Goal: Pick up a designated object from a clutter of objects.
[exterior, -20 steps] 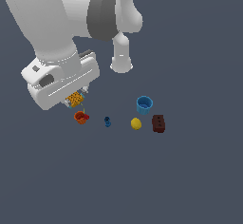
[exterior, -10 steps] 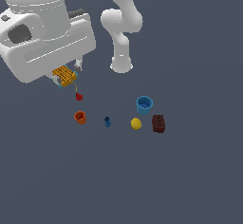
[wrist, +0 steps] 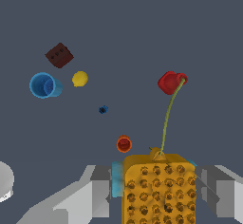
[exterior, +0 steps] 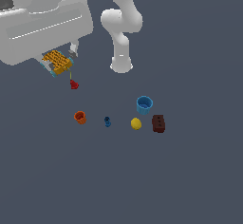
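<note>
The designated object, a flat orange-yellow block with a waffle grid and teal-blue edges, hangs high above the floor at the exterior view's left, with my gripper shut on it. In the wrist view the same block fills the space between the grey fingers, and a thin green stalk with a red blob rises from it. The red blob dangles just below the block. The rest of the clutter lies on the floor below: orange cup, tiny blue piece, yellow ball, blue cup, dark brown block.
The arm's white base column stands behind the clutter. In the wrist view the floor items show as orange cup, blue piece, yellow ball, blue cup and brown block. A white base edge shows too.
My gripper has risen steadily with the waffle block, from just above the orange cup to well above the floor. The red blob hangs along under it. The floor items have not moved.
</note>
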Robot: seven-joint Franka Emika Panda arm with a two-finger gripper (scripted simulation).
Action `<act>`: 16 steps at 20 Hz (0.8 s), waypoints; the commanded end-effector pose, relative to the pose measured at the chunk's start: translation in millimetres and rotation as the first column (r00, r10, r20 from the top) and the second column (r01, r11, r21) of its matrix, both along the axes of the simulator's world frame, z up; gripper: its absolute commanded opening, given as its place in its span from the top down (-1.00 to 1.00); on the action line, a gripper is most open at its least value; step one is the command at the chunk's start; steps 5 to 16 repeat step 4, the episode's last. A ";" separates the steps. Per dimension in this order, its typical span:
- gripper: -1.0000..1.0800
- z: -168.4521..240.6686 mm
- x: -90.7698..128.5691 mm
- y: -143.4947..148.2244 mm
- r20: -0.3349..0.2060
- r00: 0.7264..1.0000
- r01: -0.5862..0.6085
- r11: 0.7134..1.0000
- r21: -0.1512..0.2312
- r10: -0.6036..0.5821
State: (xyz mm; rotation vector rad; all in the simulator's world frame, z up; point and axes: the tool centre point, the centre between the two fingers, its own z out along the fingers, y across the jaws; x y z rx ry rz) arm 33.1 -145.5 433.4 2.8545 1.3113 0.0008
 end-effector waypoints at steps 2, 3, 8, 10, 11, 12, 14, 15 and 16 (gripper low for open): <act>1.00 4.4 0.6 -0.1 0.000 1.000 0.000 1.000 0.000 0.000; 1.00 4.2 0.8 -0.2 0.000 1.000 0.000 1.000 0.000 0.000; 1.00 3.9 0.9 -0.2 0.000 1.000 0.000 1.000 0.000 0.000; 1.00 3.9 0.9 -0.2 0.000 1.000 0.000 1.000 0.000 0.000; 1.00 3.9 0.9 -0.2 0.000 1.000 0.000 1.000 0.000 0.000; 1.00 3.9 0.9 -0.2 0.000 1.000 0.000 1.000 0.000 0.000; 1.00 3.9 0.9 -0.2 0.000 1.000 0.000 1.000 0.000 0.000; 1.00 3.9 0.9 -0.2 0.000 1.000 0.000 1.000 0.000 0.000; 1.00 3.9 0.9 -0.2 0.000 1.000 0.000 1.000 0.000 0.000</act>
